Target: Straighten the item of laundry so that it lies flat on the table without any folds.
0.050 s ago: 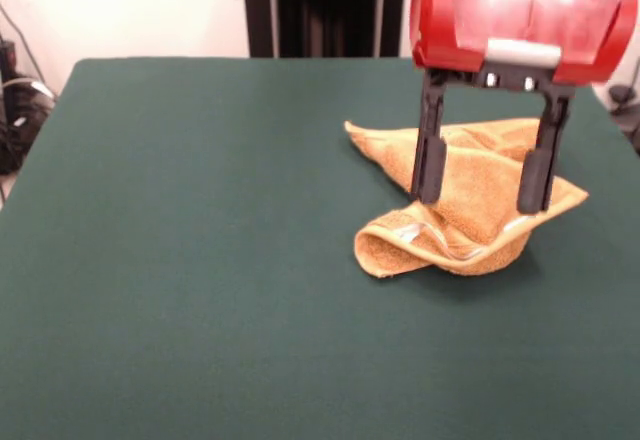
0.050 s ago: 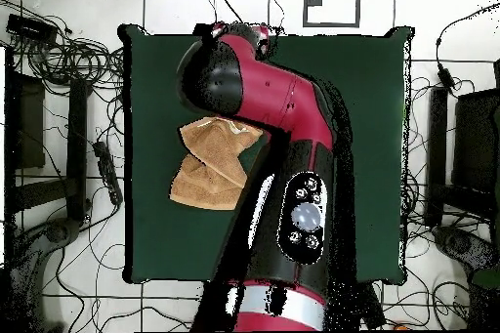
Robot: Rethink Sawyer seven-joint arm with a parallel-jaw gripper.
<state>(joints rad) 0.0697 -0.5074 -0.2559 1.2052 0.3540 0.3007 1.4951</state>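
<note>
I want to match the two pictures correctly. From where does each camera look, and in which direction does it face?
Front view: across the table from the robot, facing it; shows the open gripper above the crumpled towel.
Overhead view: above the table, looking straight down; shows the red and black arm, which covers part of the towel.
Both share the towel and table, turned half round against each other.

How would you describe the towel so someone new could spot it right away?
Start from the dark green table; in the front view, look right of centre, under the red-bodied gripper with its black fingers spread wide. The towel lies there crumpled and folded over itself. It is the only orange-tan terry thing on the cloth.
</note>
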